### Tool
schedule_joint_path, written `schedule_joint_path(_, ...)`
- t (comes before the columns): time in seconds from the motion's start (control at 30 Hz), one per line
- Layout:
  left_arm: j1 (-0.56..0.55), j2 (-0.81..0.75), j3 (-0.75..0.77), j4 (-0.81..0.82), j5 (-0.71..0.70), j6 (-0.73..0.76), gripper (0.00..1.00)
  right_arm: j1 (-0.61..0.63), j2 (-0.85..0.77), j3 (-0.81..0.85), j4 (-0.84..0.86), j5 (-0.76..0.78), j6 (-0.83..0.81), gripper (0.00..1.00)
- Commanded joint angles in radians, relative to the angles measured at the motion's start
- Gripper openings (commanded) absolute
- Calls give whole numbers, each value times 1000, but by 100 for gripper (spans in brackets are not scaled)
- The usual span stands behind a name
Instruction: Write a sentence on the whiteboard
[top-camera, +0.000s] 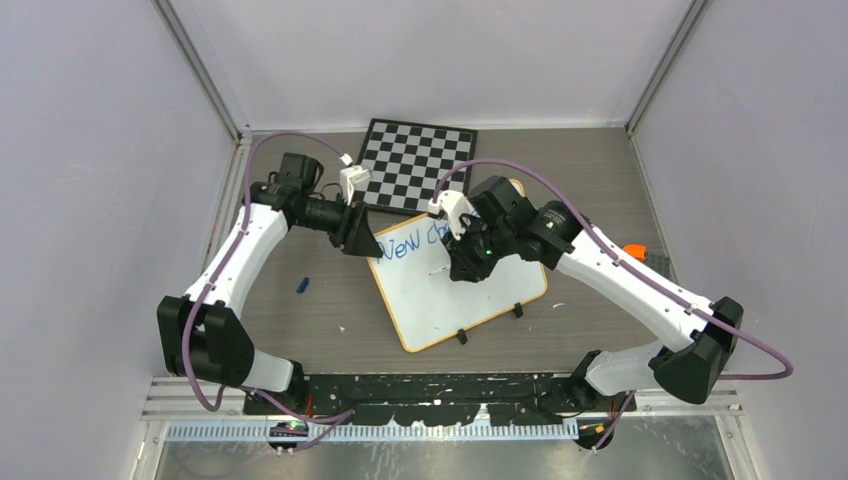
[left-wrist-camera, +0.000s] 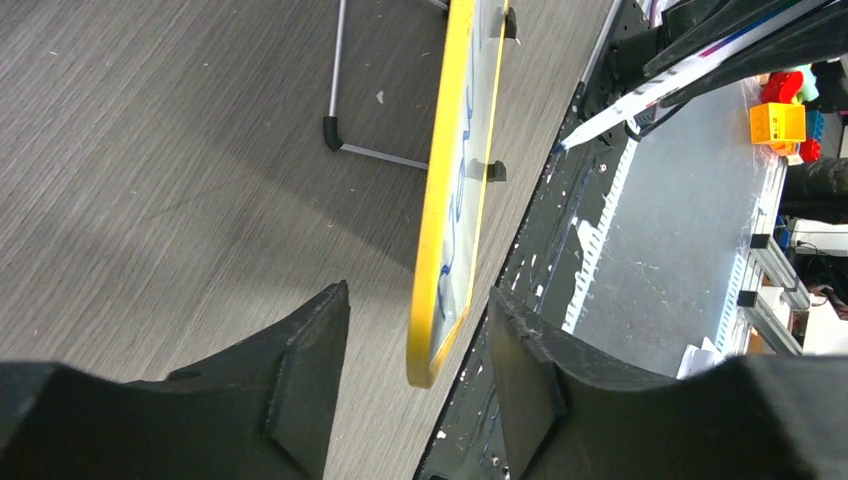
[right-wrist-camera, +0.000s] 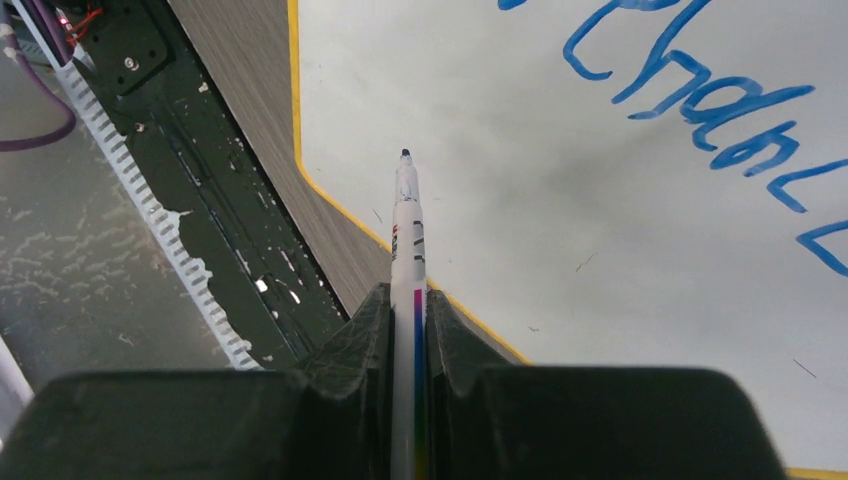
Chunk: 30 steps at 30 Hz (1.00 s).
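Whiteboard (top-camera: 455, 290) lies mid-frame on the worktop (top-camera: 300, 320), just below the chessboard (top-camera: 418, 163). Left jaws stand apart astride its upper-left corner, a gap on each side. Right jaws clench a marker (right-wrist-camera: 407, 250), its tip over blank board.

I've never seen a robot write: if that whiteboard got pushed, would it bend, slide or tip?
Probably stiff: the whiteboard shows a straight rim edge-on. It looks thin, so likely light. A slim metal leg shows behind it, so it may be propped and could slide or tip if pushed.
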Motion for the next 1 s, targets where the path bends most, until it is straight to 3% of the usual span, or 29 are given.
schedule_joint_path(0.0, 0, -26, -5, 28, 42, -5, 51, 40, -19, -38, 179, 60, 38, 0)
schedule_joint_path(0.5, -1, -5, -18, 56, 27, -29, 0, 162, 22, -70, 272, 197, 41, 0)
schedule_joint_path(0.97, 0, 7, -28, 69, -16, -36, 0, 195, 13, -98, 224, 211, 12, 0)
